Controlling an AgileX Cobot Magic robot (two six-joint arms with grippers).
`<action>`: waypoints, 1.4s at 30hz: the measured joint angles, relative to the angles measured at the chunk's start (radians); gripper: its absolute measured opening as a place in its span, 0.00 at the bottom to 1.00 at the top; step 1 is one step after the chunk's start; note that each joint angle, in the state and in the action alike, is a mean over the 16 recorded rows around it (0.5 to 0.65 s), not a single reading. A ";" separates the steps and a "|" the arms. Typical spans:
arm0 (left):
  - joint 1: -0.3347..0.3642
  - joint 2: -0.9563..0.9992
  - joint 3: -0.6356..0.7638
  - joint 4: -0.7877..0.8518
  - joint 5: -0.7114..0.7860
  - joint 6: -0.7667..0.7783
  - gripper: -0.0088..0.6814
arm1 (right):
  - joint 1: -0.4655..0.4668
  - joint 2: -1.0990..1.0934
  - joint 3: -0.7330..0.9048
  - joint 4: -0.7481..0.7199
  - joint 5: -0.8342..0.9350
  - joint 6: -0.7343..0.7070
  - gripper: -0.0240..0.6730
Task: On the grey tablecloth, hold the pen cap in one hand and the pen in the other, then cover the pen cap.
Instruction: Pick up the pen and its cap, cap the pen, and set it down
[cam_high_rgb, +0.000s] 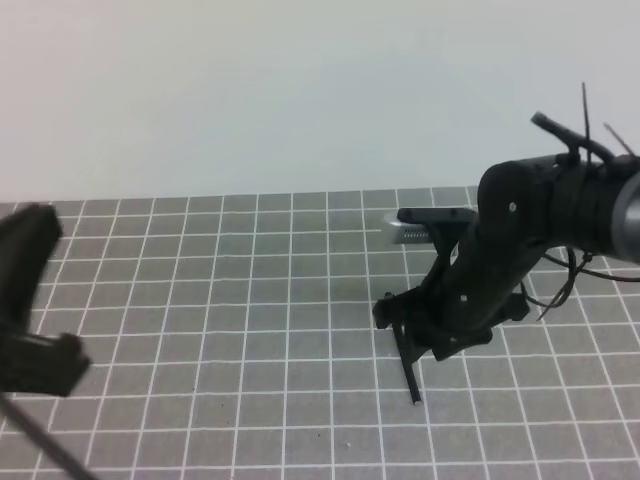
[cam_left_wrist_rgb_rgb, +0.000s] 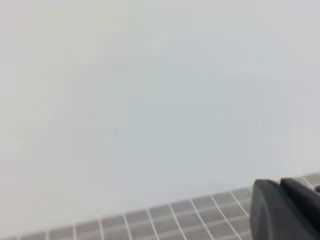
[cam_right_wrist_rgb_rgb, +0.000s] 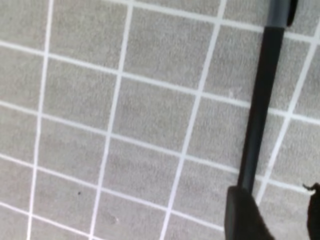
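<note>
The pen (cam_high_rgb: 406, 365) lies on the grey tablecloth (cam_high_rgb: 250, 300), slanting toward the front with its black end nearest me. My right gripper (cam_high_rgb: 410, 335) is lowered over its upper end. In the right wrist view the pen (cam_right_wrist_rgb_rgb: 262, 100) runs from the top right down to one dark fingertip (cam_right_wrist_rgb_rgb: 242, 215). The other fingertip shows at the right edge, so the jaws stand open astride the pen. At the lower right of the left wrist view my left gripper (cam_left_wrist_rgb_rgb: 282, 200) has its pads pressed together, shut, above the cloth's edge. The pen cap is on the pen's upper end.
My left arm (cam_high_rgb: 30, 300) hangs over the cloth at the far left, with a thin dark rod (cam_high_rgb: 45, 445) below it. A silvery and black part (cam_high_rgb: 420, 228) sticks out beside the right arm. A pale wall rises behind the cloth.
</note>
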 joint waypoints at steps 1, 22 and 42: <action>0.000 -0.017 0.000 0.000 0.000 0.012 0.01 | 0.000 -0.007 -0.001 0.000 0.005 0.000 0.47; 0.000 -0.208 0.142 0.001 0.102 0.154 0.01 | 0.001 -0.363 -0.006 -0.083 0.080 -0.078 0.05; 0.000 -0.208 0.166 0.023 0.115 0.149 0.01 | 0.003 -1.076 0.365 -0.398 0.025 -0.025 0.04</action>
